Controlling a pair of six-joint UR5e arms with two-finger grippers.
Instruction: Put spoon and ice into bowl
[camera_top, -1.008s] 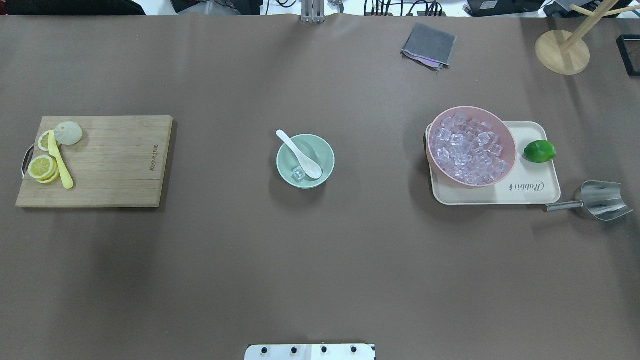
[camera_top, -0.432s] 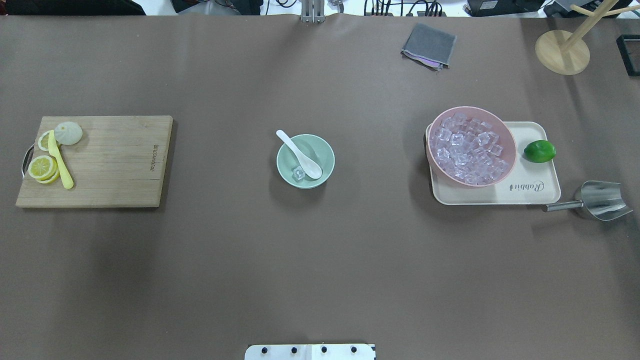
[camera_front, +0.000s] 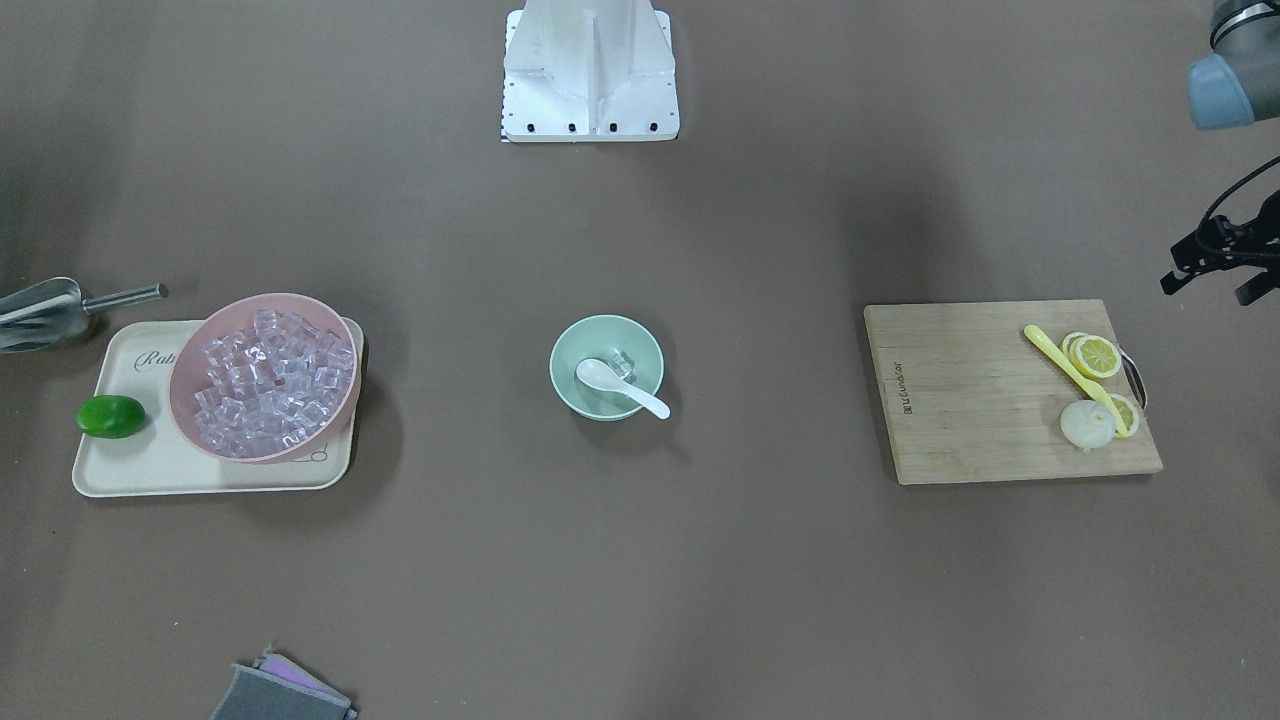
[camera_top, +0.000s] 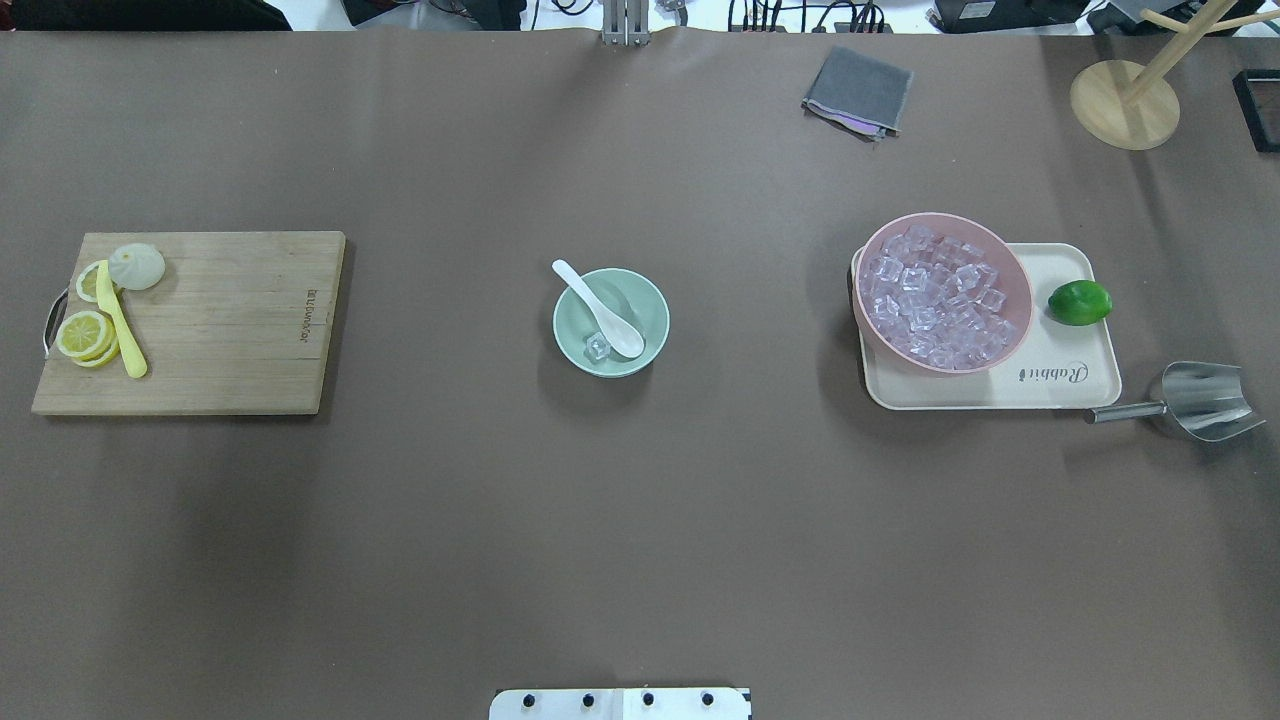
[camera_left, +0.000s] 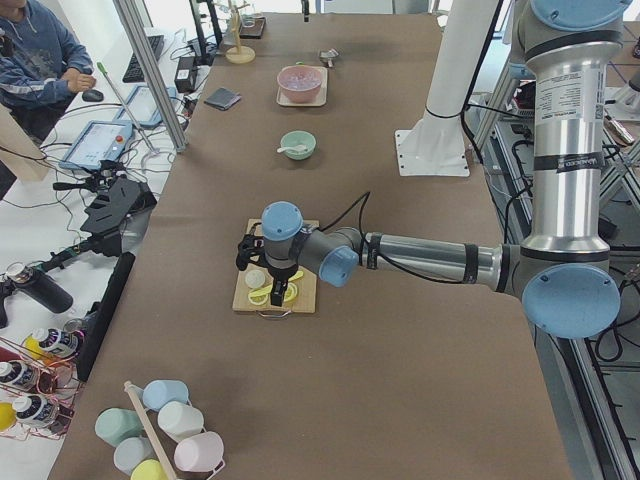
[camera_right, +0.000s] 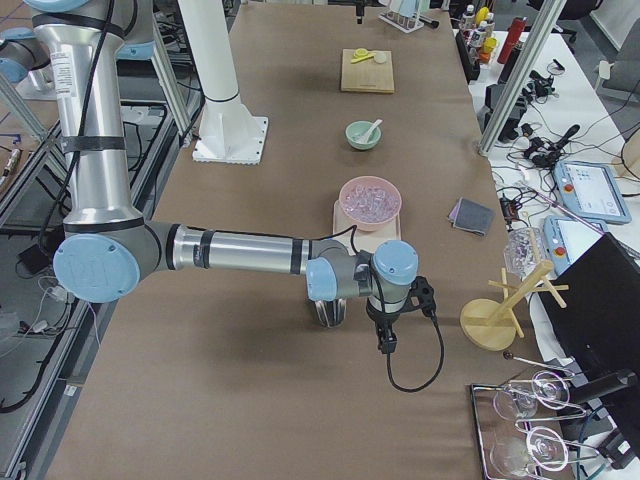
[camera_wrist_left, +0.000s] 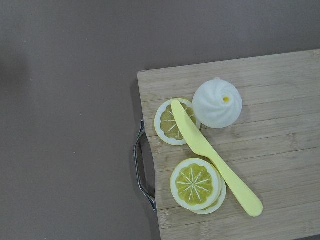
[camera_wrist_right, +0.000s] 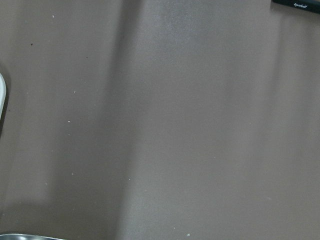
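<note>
Brown-covered table (camera_top: 640, 560), alu posts (camera_left: 152, 75), white side bench (camera_left: 45, 205) w/ tablets (camera_left: 100, 143), prob. overhead light

I see my left arm (camera_left: 430, 258) and right arm (camera_right: 240, 250): silver tubes, pale blue joint caps (camera_left: 570, 300), black cable (camera_right: 425, 370), white pedestal (camera_front: 590, 70).

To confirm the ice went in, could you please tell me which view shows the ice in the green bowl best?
Overhead exterior: the ice sits plainly in the bowl beside the spoon. Front-facing shows it fainter; in the side views it is too small to tell; the wrist views miss it.
</note>
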